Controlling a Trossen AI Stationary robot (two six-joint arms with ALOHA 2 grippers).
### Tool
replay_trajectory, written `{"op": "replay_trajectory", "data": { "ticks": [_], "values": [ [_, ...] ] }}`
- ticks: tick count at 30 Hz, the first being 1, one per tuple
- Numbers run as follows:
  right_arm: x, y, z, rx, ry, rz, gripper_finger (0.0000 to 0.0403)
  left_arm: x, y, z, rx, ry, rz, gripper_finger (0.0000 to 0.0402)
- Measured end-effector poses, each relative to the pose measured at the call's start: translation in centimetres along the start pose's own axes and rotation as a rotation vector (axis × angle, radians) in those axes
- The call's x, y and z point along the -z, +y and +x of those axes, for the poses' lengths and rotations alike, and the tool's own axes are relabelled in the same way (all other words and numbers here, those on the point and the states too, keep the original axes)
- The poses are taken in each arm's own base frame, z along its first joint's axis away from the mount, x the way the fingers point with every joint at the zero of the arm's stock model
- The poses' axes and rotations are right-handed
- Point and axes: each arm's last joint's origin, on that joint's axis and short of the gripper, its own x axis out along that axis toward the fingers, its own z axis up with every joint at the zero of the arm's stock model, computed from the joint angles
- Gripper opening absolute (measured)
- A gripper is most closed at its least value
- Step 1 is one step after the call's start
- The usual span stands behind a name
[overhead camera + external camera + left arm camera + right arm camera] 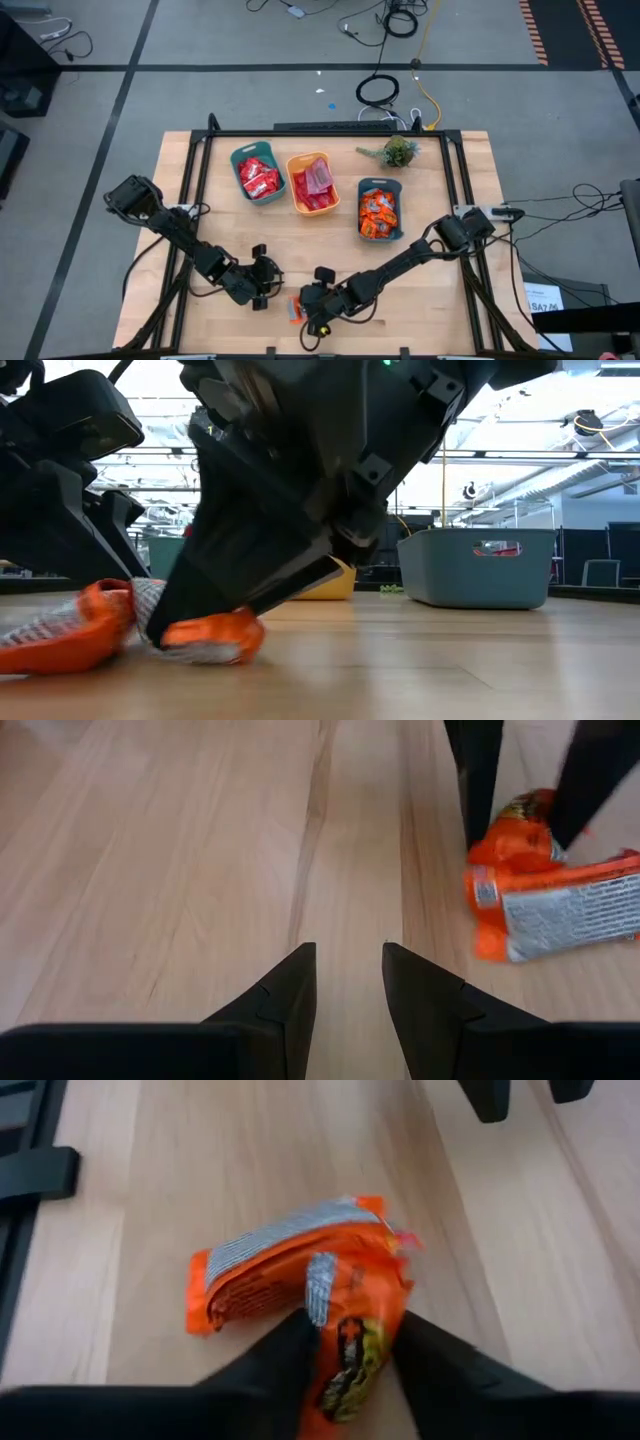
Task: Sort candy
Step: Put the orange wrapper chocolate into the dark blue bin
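Item one, at the bottom centre of my high view: my right gripper (305, 308), down at the table's near edge, its fingers (290, 1360) pinching an orange candy (350, 1330) from both sides. A second orange candy (270, 1265) lies flat on the wood, touching the first. Item two, just left of that: my left gripper (268, 285), low over bare wood, fingers (290, 995) a narrow gap apart with nothing between them. Item three, in the upper middle of the high view: three bins in a rough row. The left teal bin (237, 160) holds red candy (260, 180); the orange bin (295, 160) holds red and pale pink packets; the right teal bin (398, 186) holds orange candy. Item four, beyond the right bin: a small plant (396, 151).
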Motion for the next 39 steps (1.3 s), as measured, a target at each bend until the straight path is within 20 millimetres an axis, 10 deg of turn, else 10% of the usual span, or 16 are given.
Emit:
{"op": "replay_trajectory", "data": {
  "ticks": [5,12,24,39],
  "values": [
    [0.0,-0.1,-0.1,0.004,0.004,-0.014,0.0027,0.0,0.0,0.0,0.001,-0.001,-0.002,0.0128],
    [-1.0,-0.2,-2.7,0.02,0.034,-0.021,0.0037,0.0,0.0,0.0,0.0,0.0,-0.026,0.0128],
    [-4.5,-3.1,-14.6,0.416,-0.063,0.046,0.0017,0.0,0.0,0.0,-0.002,0.004,-0.023,0.0128],
    [-3.1,-10.2,-22.3,0.88,-0.012,0.156,0.0017,0.0,0.0,0.0,-0.001,0.003,-0.023,0.0128]
  ]
}}
